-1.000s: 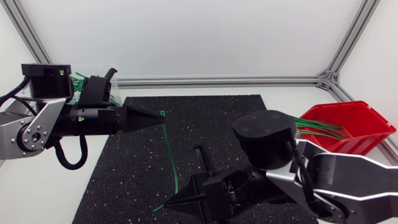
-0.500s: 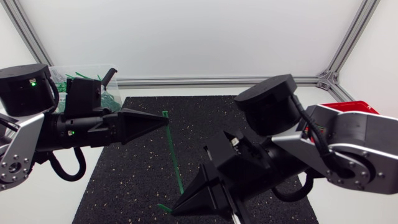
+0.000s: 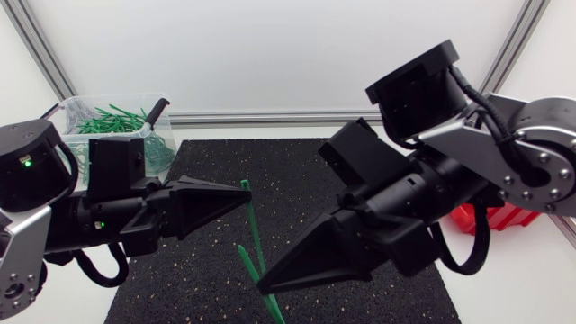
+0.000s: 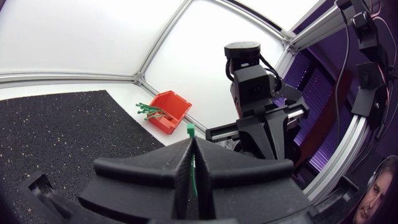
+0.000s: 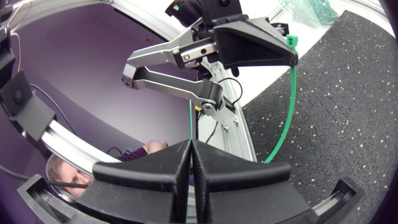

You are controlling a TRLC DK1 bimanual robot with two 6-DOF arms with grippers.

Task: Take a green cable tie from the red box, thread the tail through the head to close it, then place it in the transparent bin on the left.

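One green cable tie (image 3: 254,229) hangs mid-frame, out of the red box (image 4: 174,118), pinched at each end by the left gripper (image 3: 245,192) and right gripper (image 3: 263,287). I judge it unthreaded, with the upper-left transparent bin (image 3: 72,106) still ahead.

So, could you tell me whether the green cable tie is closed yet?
Open: the cable tie has its head in the left gripper, its tail in the right gripper, ends apart.

White table (image 3: 522,288) carries a black speckled mat (image 3: 207,279), transparent bin (image 3: 65,110), red box (image 3: 504,218)
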